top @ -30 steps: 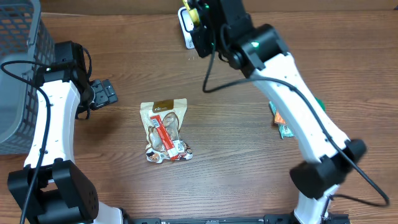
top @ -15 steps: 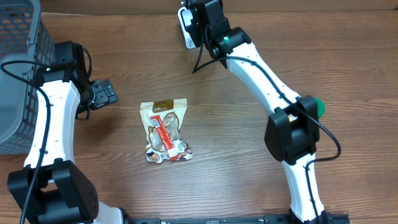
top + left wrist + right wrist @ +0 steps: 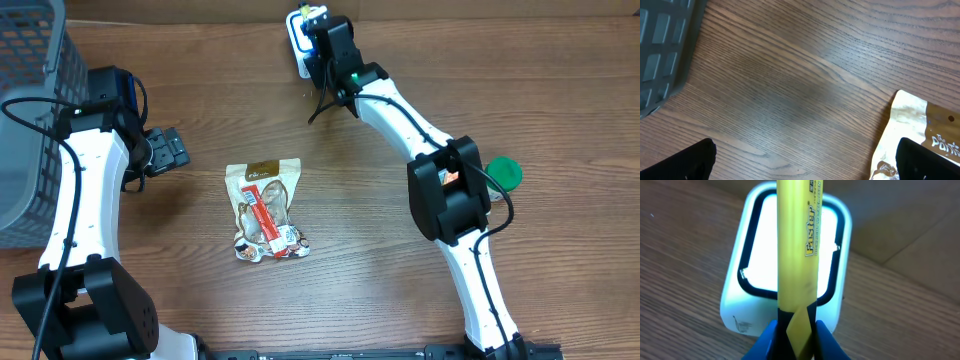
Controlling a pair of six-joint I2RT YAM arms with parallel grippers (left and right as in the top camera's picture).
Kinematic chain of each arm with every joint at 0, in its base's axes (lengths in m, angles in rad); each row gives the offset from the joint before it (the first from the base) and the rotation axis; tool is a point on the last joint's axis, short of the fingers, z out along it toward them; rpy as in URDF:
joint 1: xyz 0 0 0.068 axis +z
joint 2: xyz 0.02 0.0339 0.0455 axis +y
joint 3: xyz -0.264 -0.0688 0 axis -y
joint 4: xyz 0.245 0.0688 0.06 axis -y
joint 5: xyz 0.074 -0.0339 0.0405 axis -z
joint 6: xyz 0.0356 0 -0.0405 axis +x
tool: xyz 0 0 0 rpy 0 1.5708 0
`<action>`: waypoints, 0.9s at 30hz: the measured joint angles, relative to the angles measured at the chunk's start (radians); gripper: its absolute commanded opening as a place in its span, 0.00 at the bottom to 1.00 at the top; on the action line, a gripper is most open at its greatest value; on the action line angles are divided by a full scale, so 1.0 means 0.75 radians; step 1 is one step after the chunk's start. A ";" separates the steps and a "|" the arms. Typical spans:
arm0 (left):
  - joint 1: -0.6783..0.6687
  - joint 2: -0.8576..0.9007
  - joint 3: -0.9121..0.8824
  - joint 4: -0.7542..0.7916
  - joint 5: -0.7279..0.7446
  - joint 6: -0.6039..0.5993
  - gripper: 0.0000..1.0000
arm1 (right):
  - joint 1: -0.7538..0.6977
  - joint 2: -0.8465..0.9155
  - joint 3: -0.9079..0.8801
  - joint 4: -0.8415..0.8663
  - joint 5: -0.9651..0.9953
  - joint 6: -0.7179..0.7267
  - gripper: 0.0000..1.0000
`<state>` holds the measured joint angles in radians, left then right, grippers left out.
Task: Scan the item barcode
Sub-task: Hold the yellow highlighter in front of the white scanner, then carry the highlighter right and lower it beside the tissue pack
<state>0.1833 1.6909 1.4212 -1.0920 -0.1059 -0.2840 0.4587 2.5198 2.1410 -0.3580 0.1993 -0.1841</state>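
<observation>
The right jaws pinch a yellow Faster-labelled tube (image 3: 796, 245) over the white scanner (image 3: 735, 315), hiding its window's middle. The left jaws gape wide and empty between the snack pouch (image 3: 265, 210) and the grey basket (image 3: 30, 100).

The yellow item (image 3: 796, 245), cropped at the top, covers part of the white scanner (image 3: 760, 245).

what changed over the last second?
The right arm came down and stretched out flat. The right gripper stayed shut on the yellow item, holding it over the white scanner. A green disc by the elbow is now uncovered. The open left gripper, snack pouch and basket did not move.
</observation>
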 measured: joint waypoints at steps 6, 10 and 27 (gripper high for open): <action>0.000 0.000 0.000 0.000 0.000 0.000 1.00 | 0.000 0.031 0.000 -0.033 0.023 0.000 0.04; 0.000 0.000 0.000 0.000 0.000 0.000 1.00 | 0.000 0.032 0.000 -0.059 0.029 -0.001 0.04; 0.000 0.000 0.000 -0.001 -0.001 0.000 1.00 | 0.000 -0.179 -0.001 -0.323 0.103 0.016 0.03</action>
<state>0.1833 1.6909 1.4212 -1.0924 -0.1062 -0.2840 0.4587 2.3859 2.1407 -0.6003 0.2768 -0.1722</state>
